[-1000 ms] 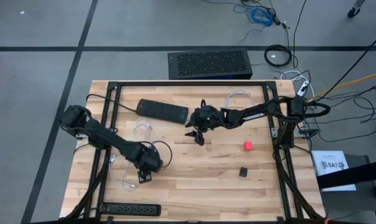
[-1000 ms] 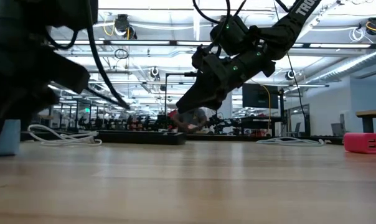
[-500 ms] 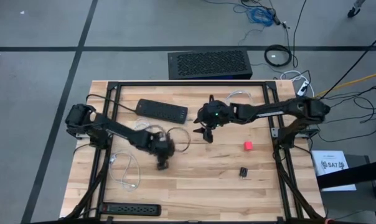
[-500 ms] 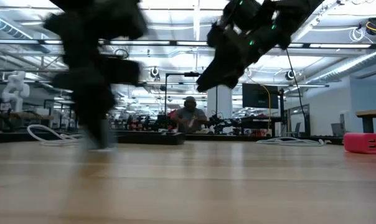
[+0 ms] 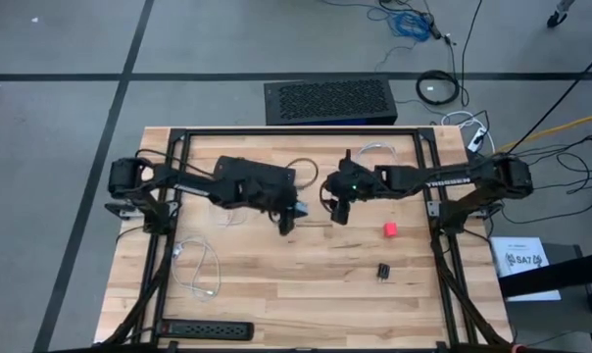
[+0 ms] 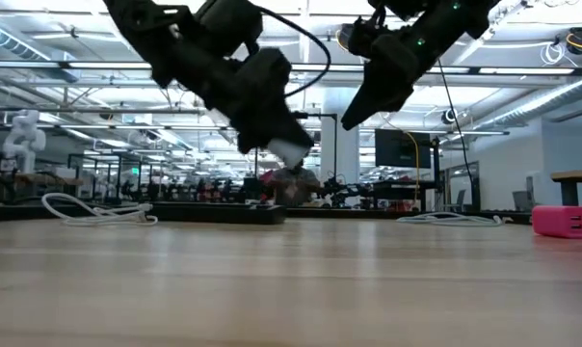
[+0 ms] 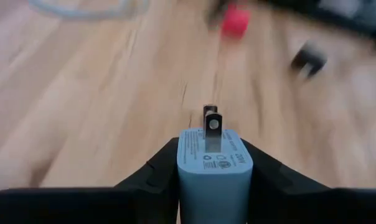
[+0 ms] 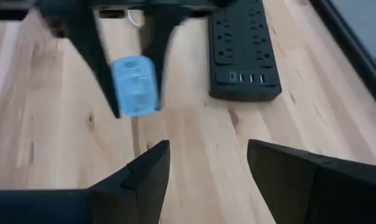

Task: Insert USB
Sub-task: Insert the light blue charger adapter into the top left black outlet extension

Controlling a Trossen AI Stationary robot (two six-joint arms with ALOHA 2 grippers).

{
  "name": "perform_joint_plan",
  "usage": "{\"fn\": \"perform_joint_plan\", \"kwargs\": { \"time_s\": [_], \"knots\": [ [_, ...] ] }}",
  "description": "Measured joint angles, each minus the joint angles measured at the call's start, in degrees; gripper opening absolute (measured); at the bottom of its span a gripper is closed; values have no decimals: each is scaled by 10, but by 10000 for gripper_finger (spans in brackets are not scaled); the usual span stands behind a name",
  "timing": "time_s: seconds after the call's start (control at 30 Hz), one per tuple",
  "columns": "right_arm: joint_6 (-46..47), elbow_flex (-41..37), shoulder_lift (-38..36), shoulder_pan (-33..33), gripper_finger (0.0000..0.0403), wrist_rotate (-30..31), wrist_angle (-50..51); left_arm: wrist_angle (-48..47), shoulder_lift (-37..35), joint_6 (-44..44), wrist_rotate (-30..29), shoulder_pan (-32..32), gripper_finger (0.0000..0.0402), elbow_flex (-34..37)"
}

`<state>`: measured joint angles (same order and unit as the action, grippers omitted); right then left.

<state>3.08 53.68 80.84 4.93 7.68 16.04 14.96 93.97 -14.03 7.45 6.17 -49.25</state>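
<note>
A light blue plug-in charger with two metal prongs sits in my left gripper, above the table's middle. The right wrist view shows the same charger, and in the low view it hangs well above the wood. My right gripper stands open and empty just to the charger's right. A black power strip with a row of USB ports lies flat at the far left. White cables lie on the table. My left gripper pinches the charger's body by its two opposite side faces, one finger on each. The prongs point forward, away from the gripper. The fingers slant down toward the table's right. The charger is lifted clear of the table.
A second black power strip lies at the near left edge. A red block and a small black part lie right of the middle. More white cable lies at the far side. A person shows far behind the table.
My left gripper has swung from the near left of the table toward the middle and risen, tipping from pointing down to slanting forward. The blue charger has come up off the table with it. My right gripper has risen and drawn a little toward the right edge.
</note>
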Motion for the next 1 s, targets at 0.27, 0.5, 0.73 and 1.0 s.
{"fn": "perform_joint_plan", "kwargs": {
  "time_s": [0.27, 0.5, 0.73, 1.0],
  "knots": [
    [24, -2, 0, -51, 205, 108, 6, 151, 0, -69, 100, 69, 123, 0],
    [13, -2, 0, -109, 205, 310, 3, 296, -1, -204, 137, 132, 123, 0],
    [-148, -2, 0, -141, 205, 464, -100, 426, -1, -367, 85, 170, 123, 0],
    [-256, -2, 0, -110, 205, 452, -271, 442, -1, -378, 61, 161, 123, 0]
  ]
}}
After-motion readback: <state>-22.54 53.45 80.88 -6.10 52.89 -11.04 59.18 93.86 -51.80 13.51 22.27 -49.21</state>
